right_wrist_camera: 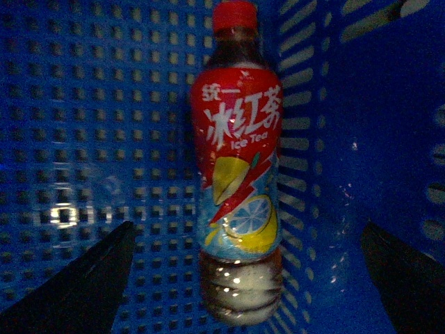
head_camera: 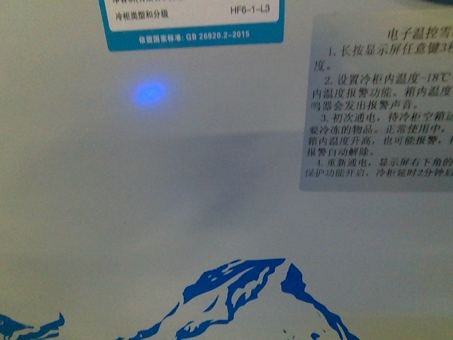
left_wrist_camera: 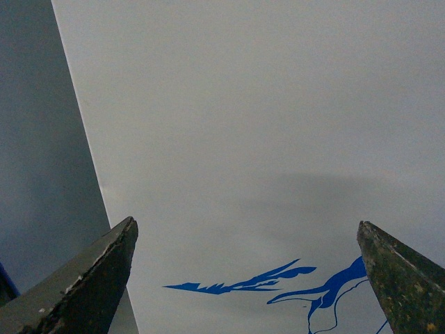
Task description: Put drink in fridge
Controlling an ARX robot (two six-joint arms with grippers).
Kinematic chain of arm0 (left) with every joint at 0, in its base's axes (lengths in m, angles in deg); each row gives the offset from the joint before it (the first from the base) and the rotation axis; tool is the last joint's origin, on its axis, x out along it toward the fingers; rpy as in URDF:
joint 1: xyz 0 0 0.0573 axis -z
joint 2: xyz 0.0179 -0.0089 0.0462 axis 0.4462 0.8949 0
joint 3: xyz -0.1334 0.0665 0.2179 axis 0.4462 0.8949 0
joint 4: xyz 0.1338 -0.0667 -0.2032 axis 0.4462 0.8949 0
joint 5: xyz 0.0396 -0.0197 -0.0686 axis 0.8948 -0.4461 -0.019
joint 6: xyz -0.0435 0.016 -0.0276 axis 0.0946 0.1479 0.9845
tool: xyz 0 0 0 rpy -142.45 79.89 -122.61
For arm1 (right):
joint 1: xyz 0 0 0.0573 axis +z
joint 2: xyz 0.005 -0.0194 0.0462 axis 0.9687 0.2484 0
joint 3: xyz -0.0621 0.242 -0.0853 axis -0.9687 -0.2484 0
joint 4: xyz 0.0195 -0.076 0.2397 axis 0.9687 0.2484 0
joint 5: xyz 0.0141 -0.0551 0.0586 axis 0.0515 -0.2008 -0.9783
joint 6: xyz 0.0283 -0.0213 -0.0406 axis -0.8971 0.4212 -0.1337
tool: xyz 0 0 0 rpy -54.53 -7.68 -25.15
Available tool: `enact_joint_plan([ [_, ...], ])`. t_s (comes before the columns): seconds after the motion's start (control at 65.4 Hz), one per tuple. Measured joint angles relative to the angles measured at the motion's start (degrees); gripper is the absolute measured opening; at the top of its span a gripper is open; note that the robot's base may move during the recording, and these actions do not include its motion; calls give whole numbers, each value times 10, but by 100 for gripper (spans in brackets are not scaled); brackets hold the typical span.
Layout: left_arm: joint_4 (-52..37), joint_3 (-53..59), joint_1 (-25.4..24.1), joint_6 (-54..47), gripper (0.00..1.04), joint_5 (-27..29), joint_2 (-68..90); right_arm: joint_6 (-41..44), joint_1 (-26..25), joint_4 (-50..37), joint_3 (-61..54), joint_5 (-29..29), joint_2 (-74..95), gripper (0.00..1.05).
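Observation:
The fridge (head_camera: 177,198) fills the front view as a white panel with a blue mountain drawing low down and printed stickers above. The left wrist view shows the same white fridge panel (left_wrist_camera: 264,125) with blue drawing lines; my left gripper (left_wrist_camera: 247,229) is open before it, holding nothing. In the right wrist view the drink (right_wrist_camera: 238,160), a bottle of brown liquid with a red cap and red label, lies on the floor of a blue perforated basket (right_wrist_camera: 97,104). My right gripper (right_wrist_camera: 247,233) is open, its dark fingers spread wide on either side of the bottle's base, not touching it.
A blue light spot (head_camera: 150,92) glows on the fridge front. A grey sticker with printed text (head_camera: 382,99) sits at the upper right. The basket's slotted blue wall (right_wrist_camera: 389,104) rises close beside the bottle. A darker grey surface (left_wrist_camera: 35,139) borders the fridge panel in the left wrist view.

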Motion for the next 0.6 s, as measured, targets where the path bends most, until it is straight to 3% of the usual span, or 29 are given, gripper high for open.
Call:
enact_joint_plan([
  [0.26,0,0,0,0,97,0,0,36,2,-40,85,81,138,97],
  [0.596,0,0,0,0,97,0,0,23,8,-54,152,97,218,97],
])
